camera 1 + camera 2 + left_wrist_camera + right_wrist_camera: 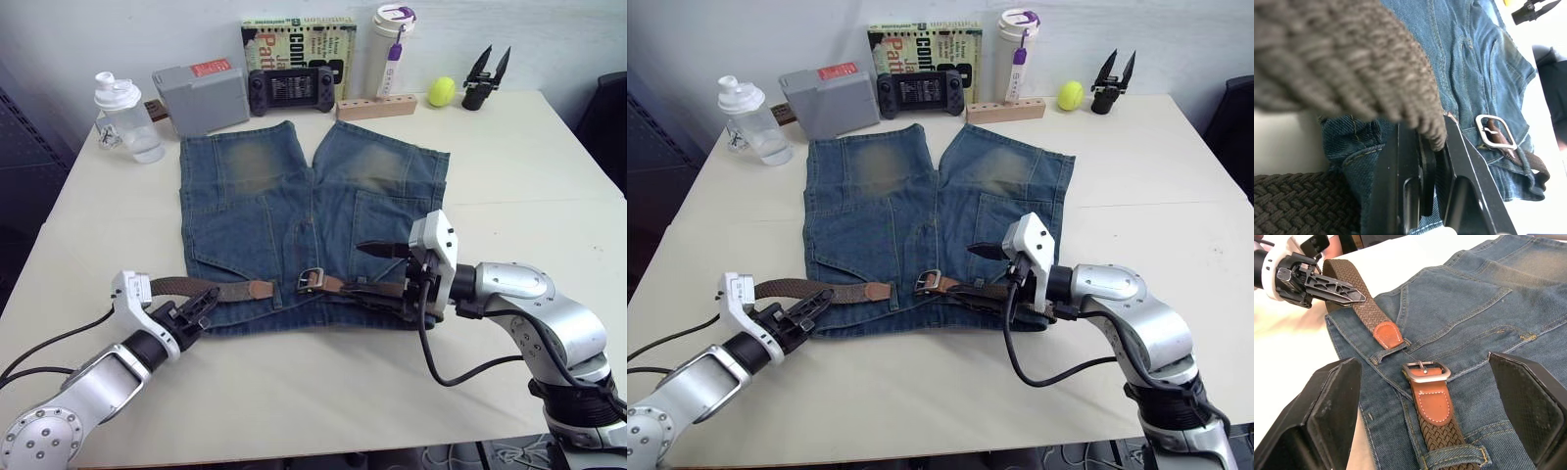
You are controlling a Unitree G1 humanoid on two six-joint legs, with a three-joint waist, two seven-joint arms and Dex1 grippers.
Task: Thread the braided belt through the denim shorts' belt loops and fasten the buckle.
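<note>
Pale wall backs the cream table [529,176], whose far edge carries a book [297,37], tumbler [390,49], grey box [201,95], game controller [292,88], shaker bottle [125,117] and yellow ball [442,91]. Bare tabletop lies open at the near edge and to the right. The denim shorts [304,211] lie flat mid-table, waistband nearest the robot. The braided belt [220,289] runs along it, its buckle [311,279] unfastened beside the tan tip. The left end effector [192,311] pinches the belt's free length; the right end effector [385,269] hovers spread over the waistband.
</note>
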